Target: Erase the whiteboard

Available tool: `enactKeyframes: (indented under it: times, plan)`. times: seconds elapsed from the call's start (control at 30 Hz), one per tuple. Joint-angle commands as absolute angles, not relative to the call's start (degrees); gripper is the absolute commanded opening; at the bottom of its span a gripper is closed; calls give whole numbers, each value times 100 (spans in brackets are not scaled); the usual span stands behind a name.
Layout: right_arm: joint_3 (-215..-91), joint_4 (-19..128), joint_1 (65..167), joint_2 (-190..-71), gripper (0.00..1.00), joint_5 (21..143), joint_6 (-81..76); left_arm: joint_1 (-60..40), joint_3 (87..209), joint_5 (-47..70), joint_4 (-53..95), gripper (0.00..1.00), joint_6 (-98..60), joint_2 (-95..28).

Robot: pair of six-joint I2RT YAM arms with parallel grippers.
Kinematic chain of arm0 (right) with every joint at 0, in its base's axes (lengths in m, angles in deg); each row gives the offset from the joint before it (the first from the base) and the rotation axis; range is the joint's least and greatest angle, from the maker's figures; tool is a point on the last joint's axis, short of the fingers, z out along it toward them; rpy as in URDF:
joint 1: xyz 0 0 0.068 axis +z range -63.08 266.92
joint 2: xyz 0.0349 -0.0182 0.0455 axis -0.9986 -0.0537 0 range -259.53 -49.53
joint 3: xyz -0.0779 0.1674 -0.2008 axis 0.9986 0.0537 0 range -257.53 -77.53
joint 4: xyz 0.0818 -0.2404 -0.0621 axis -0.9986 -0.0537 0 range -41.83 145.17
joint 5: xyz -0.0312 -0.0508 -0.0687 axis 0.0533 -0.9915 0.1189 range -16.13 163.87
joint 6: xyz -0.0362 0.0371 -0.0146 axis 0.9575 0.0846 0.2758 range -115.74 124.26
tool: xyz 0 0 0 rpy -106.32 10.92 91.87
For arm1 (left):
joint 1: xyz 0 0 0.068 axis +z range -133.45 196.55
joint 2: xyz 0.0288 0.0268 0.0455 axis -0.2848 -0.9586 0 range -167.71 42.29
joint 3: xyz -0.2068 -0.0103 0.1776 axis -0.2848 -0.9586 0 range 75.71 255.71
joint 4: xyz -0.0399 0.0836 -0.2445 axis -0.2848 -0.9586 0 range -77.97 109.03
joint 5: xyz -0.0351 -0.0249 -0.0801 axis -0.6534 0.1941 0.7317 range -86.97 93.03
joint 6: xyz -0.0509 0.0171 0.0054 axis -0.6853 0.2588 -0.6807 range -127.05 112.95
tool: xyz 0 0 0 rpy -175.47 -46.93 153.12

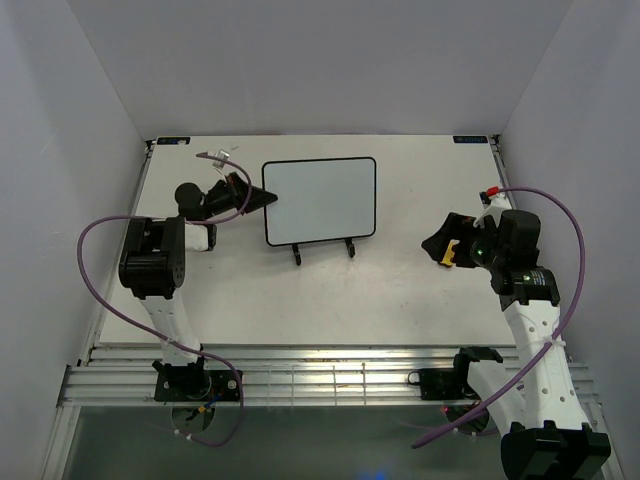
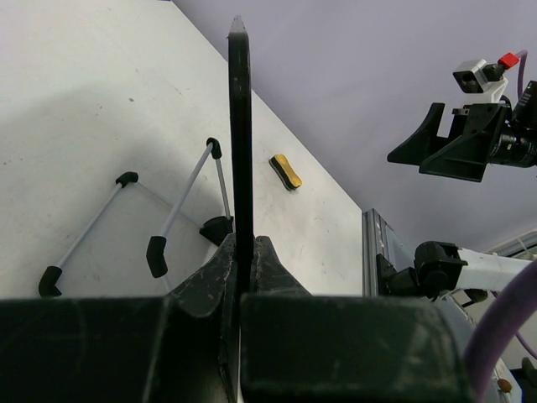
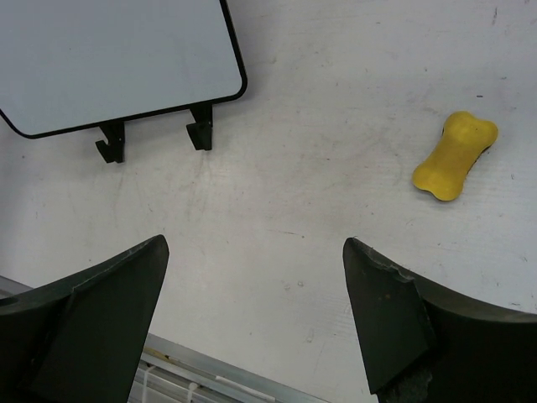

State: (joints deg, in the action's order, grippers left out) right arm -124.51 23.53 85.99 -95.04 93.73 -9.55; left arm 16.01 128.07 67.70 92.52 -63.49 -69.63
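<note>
We judge the wiping done: the whiteboard [image 1: 320,200] looks blank. Our left fingers [image 2: 273,269] clench its left edge; our right fingers [image 3: 101,294] gape, the eraser [image 3: 454,156] lying loose nearby.

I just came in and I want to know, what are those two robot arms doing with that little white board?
The left end effector is shut on the left edge of the whiteboard, which stands on its black stand on the table. The board's face looks blank, with no writing showing. The right end effector is open and holds nothing; it hangs above the table near the yellow eraser, which lies there on its own.
</note>
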Motion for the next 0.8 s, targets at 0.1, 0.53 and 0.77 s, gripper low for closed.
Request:
enactKeyframes:
  times: [0.1, 0.53, 0.77]
  plan:
    - [-12587, 2405, 8639, -9514, 90, 9496, -858, 1637, 12880, 6974, 11008, 0, -6207, -6968]
    - [-12578, 2414, 8648, -9391, 90, 9584, -822, 2173, 12888, 7326, 11052, 0, -5161, -7372]
    - [-12508, 2476, 8648, -9356, 90, 9619, -831, 2068, 12625, 7045, 11175, 0, -4678, -7495]
